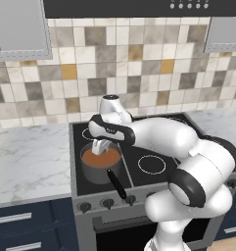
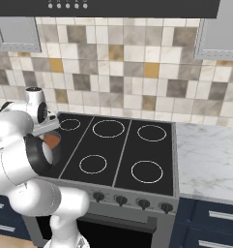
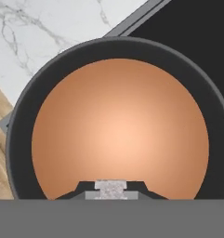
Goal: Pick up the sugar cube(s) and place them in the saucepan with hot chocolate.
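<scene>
Hand view first: we look straight down into the saucepan [image 3: 20, 139], a round dark grey pot whose rim nearly spans the frame. Reddish-brown hot chocolate [image 3: 120, 130] covers its whole floor, smooth and unbroken, and we see no cube floating on the surface. Beyond the rim lie the black stove top [image 3: 197, 37] and a patch of white marbled bench [image 3: 48, 32].

At the bottom of that view the hand [image 3: 111, 190] has its two dark finger tips drawn close together, pinching a pale greyish-white sugar cube [image 3: 111, 187] between them. The cube sits over the near edge of the liquid, inside the pan's outline; we cannot tell whether it touches the chocolate.

From the left base view, the saucepan [image 1: 92, 171] stands on the front left burner of the stove [image 1: 153, 147], its long black handle [image 1: 116, 184] pointing toward the knobs. The hand [image 1: 101, 146] hangs directly above the liquid [image 1: 101, 158], pointing down, fingers close to the surface, clear of the rim.

From the right base view, the arm hides most of the pan; a sliver of the chocolate [image 2: 52, 140] shows beside the wrist, at the stove's left edge.
</scene>
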{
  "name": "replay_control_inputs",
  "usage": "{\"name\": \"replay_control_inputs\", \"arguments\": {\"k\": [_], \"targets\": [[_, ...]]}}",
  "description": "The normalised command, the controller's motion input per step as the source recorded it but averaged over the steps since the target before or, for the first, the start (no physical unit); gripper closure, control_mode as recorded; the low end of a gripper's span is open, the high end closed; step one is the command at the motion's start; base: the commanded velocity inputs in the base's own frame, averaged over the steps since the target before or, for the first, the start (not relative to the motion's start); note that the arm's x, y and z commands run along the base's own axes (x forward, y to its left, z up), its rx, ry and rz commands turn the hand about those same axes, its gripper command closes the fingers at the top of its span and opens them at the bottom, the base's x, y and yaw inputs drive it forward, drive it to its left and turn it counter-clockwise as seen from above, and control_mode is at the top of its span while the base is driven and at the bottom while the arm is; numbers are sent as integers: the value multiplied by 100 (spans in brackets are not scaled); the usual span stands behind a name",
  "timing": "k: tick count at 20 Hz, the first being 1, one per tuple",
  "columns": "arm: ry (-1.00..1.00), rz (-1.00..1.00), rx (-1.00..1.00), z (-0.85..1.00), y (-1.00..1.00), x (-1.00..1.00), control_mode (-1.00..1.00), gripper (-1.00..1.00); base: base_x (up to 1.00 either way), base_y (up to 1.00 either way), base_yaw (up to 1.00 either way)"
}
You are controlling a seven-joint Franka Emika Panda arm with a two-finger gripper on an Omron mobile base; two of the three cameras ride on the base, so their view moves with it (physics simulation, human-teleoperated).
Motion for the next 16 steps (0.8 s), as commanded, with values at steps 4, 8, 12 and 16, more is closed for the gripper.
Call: {"name": "replay_control_inputs", "arguments": {"k": [4,8,12,16], "targets": [[1,1,0,0,-2,0,-100,-100,0,0,0],[0,0,0,0,0,0,-100,-100,0,0,0],[0,0,0,0,0,0,-100,-100,0,0,0],[0,1,0,6,0,0,-100,-100,0,0,0]]}}
